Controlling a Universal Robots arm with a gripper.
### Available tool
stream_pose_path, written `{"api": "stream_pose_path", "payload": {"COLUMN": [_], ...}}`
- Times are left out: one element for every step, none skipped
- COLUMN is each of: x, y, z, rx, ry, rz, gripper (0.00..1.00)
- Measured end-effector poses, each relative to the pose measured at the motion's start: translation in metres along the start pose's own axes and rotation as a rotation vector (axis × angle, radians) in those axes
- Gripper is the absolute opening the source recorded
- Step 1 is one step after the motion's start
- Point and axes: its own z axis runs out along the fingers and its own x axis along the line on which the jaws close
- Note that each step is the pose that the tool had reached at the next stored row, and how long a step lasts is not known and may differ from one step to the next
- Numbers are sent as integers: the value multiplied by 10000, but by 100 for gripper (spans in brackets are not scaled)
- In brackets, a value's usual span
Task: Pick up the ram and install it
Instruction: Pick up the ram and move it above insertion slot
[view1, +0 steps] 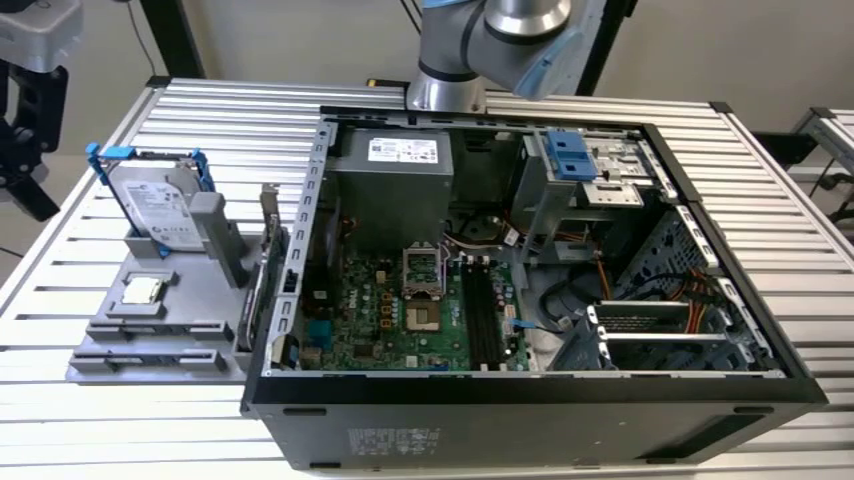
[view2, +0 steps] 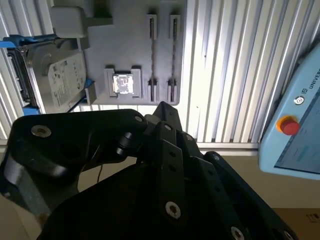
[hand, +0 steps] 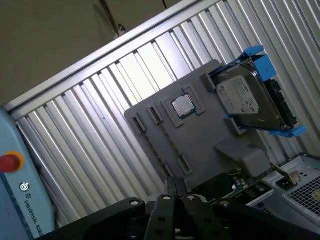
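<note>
**Ram not told apart; jaws together**

In the exterior view the ram cannot be told from the black memory slots (view1: 481, 312) inside the open case (view1: 534, 395) at the table's (view1: 240, 110) middle. A gray holder (view1: 100, 345), by the table's edge at the exterior view's left, carries the hard drive (view1: 150, 205) and CPU chip (view1: 142, 290). Both wrist views show the jaws drawn together.

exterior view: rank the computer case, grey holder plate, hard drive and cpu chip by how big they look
1. computer case
2. grey holder plate
3. hard drive
4. cpu chip, clearly the smallest
</note>
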Motion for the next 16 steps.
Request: {"api": "stream_pose_path", "payload": {"x": [-5,-8,-10,-11,-14,-16,-17,-19,-20,-20,-21,-21,-22,-22,-22,-22], "y": [3,5,5,6,8,9,10,11,12,12,13,13,13,14,14,14], "z": [0,1,1,1,1,2,1,0,1,1,2,1,1,1,1,1], "rx": [12,22,25,29,35,34,28,23,18,13,8,3,-2,-7,-12,-16], "ry": [23,38,45,52,67,74,75,77,76,75,75,75,75,75,75,74], "rz": [-14,-29,-58,-88,-136,-327,-464,-603,-744,-883,-1022,-1160,-1289,-1418,-1545,-1639], "gripper": [0,0,0,0,0,0,0,0,0,0,0,0,0,0,0,0]}}
